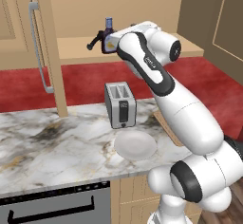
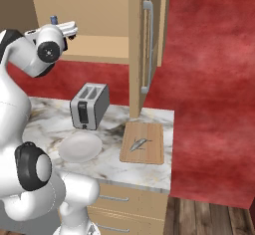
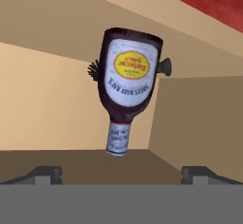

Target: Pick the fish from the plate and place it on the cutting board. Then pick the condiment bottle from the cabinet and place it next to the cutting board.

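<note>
Condiment bottle stands on the cabinet shelf ahead of my spread, empty gripper; likely light, rigid, slick, so I'd clamp its labelled body mid-height.
</note>
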{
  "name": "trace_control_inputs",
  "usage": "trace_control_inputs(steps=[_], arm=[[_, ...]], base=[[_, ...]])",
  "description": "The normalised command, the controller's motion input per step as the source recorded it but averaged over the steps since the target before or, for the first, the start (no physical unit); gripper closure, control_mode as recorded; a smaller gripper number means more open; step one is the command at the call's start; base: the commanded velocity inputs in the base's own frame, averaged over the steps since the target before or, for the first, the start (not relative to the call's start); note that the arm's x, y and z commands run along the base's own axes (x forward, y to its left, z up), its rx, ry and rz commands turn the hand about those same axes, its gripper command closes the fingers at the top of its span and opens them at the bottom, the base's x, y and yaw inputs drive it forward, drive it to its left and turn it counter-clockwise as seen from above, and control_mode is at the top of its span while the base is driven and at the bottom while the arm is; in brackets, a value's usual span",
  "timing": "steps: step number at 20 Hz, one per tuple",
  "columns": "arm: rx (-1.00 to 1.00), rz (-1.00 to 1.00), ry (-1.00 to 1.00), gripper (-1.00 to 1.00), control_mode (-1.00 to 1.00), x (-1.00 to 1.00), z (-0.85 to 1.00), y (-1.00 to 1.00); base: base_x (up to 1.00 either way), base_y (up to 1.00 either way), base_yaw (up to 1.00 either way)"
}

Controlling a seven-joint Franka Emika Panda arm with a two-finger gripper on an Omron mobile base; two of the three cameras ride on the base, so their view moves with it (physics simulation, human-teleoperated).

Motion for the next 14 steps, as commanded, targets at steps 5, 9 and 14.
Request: trace_control_inputs(steps=[5, 9, 14], arm=[[0.00, 0.00, 0.00, -1.00, -1.00, 0.04, 0.04, 0.14], [0.00, -0.01, 0.00, -1.00, -1.00, 0.10, 0.03, 0.09], [0.00, -0.02, 0.00, -1.00, -1.00, 0.13, 0.00, 0.04]], base=[[0.00, 0.00, 0.00], [0.00, 0.00, 0.00], [0.00, 0.00, 0.00]])
